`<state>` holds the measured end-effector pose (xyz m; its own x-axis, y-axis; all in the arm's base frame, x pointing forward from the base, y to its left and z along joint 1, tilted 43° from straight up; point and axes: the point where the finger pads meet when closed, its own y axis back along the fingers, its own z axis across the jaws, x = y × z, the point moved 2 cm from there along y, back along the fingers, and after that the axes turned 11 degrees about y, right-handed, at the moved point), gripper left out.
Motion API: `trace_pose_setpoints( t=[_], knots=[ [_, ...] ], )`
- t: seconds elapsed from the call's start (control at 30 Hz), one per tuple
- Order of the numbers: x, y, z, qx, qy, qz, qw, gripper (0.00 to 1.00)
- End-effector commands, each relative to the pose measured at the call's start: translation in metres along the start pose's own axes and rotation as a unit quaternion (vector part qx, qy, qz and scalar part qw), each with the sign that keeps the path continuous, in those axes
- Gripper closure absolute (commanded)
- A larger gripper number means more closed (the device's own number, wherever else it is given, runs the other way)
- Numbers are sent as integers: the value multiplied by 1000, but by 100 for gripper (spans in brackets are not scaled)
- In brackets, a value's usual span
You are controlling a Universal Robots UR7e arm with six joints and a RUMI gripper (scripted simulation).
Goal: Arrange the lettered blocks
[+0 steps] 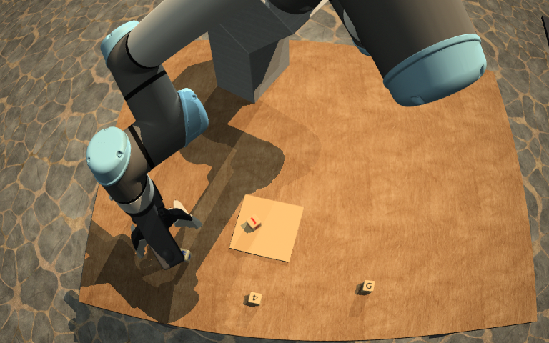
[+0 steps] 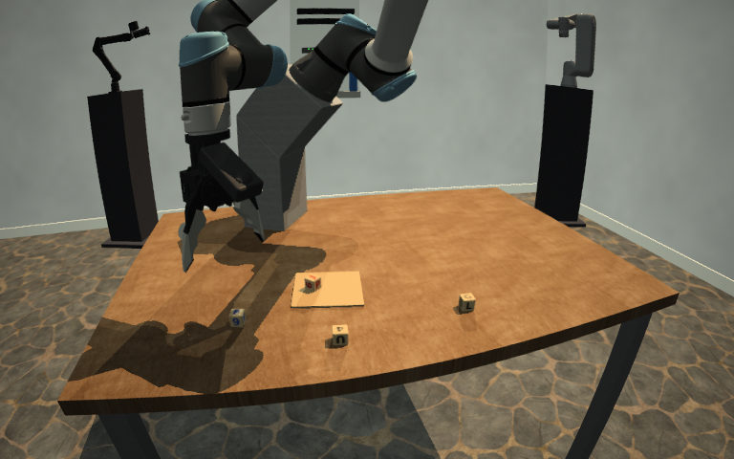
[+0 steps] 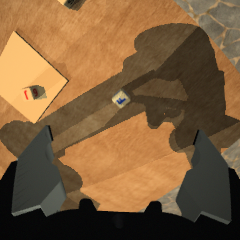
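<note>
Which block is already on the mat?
The red-lettered block, alone on the mat. The blue-lettered, "4" and "G" blocks sit on bare table.

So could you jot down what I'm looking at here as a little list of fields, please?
pincer: open, empty, hanging above the table
block below pincer: blue F on top, off the mat
mat: pale square
block on mat: red mark on top, sitting tilted
block with G on top: off the mat
block with 4 on top: off the mat
</note>
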<state>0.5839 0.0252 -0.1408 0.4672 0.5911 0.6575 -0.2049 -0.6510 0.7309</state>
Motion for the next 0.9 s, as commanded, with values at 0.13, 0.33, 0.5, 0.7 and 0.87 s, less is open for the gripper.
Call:
trace_pose_setpoints(
  t=[0.13,0.33,0.5,0.7,0.87],
  knots=[
    [1,-4,1,-3,-107,-2,994,0],
    [1,-7,2,-3,-174,-2,985,0],
    [1,-9,3,-3,-229,-1,973,0],
    [1,-11,4,-3,-288,-1,958,0],
    [1,-13,5,-3,-342,-1,940,0]
  ],
)
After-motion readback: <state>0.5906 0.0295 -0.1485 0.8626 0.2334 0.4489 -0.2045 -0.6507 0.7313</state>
